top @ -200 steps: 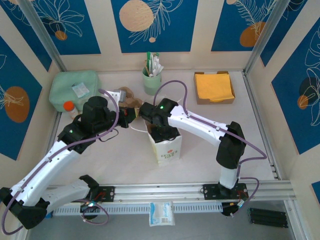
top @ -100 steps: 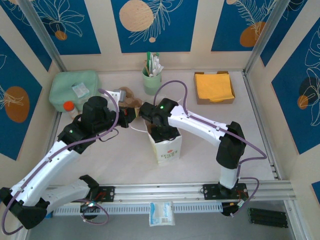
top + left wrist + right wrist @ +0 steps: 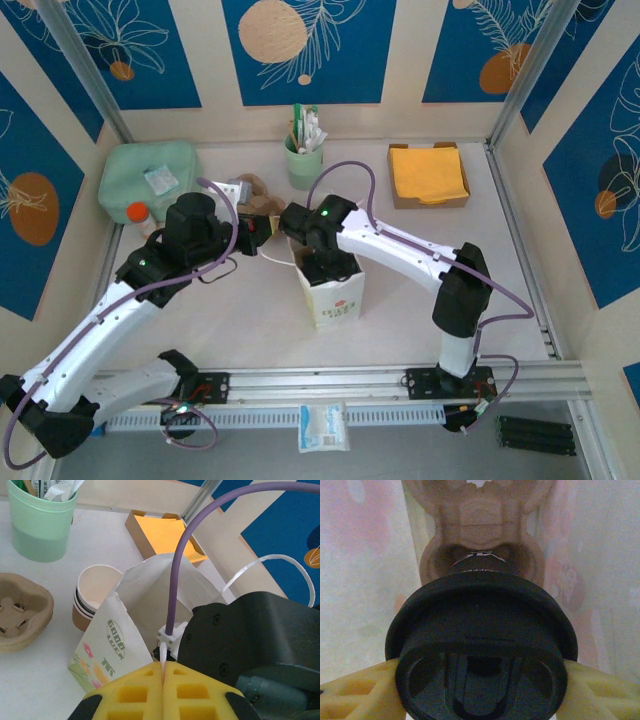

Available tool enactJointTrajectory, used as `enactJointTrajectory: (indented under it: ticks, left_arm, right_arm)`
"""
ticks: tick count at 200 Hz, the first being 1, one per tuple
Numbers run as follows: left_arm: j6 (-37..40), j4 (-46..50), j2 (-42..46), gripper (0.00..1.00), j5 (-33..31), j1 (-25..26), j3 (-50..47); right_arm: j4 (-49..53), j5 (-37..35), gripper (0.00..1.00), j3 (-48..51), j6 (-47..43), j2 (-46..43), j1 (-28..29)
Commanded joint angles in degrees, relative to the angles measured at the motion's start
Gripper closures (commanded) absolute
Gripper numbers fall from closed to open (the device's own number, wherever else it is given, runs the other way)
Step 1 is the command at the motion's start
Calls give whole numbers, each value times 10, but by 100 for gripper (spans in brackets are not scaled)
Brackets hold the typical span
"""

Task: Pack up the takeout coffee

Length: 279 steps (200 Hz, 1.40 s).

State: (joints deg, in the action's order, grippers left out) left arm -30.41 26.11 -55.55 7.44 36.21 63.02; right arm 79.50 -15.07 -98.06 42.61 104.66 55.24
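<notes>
Over the table, from the top camera, your left arm [image 3: 110, 310] rises from the near-left corner and leans far and right, its wrist stopping just left of the white paper bag [image 3: 335, 295]. Your right arm [image 3: 400, 250] climbs from its near-right base, folds at the elbow and stretches left, and its wrist tips straight down into the open mouth of the bag. The mint-green cup [image 3: 303, 160] stands at the far side, with the napkin box [image 3: 428, 175] to its right.

From the left wrist, your left gripper [image 3: 164, 672] has its yellow pads pressed flat together, pinching the thin white handle [image 3: 163, 656] of the bag. The table carrier [image 3: 20, 612] lies at the left and a stack of paper cups [image 3: 92, 597] stands just beside the bag.

From the right wrist, your right gripper [image 3: 481, 685] is down inside the bag, one yellow finger [image 3: 360, 692] at each side, clamped on the takeout coffee [image 3: 482, 630] at its black lid. The coffee hangs upright between the bag's white walls, over a pocket of the bagged carrier [image 3: 480, 522]; you cannot tell whether it is seated in it
</notes>
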Motion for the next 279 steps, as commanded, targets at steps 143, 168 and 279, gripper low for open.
enactJointTrajectory:
  ticks: [143,168,279]
  left_arm:
    - [-12,-15,2,100,3,-5,-8]
    - [-12,-14,3,100,2,-4,-8]
    - [-12,-14,3,100,2,-4,-9]
  right_arm:
    - [-23,28,35,28,-16,14,-20]
    - [-28,31,35,36,-16,16,-20]
    - [-35,34,35,41,-15,16,-20]
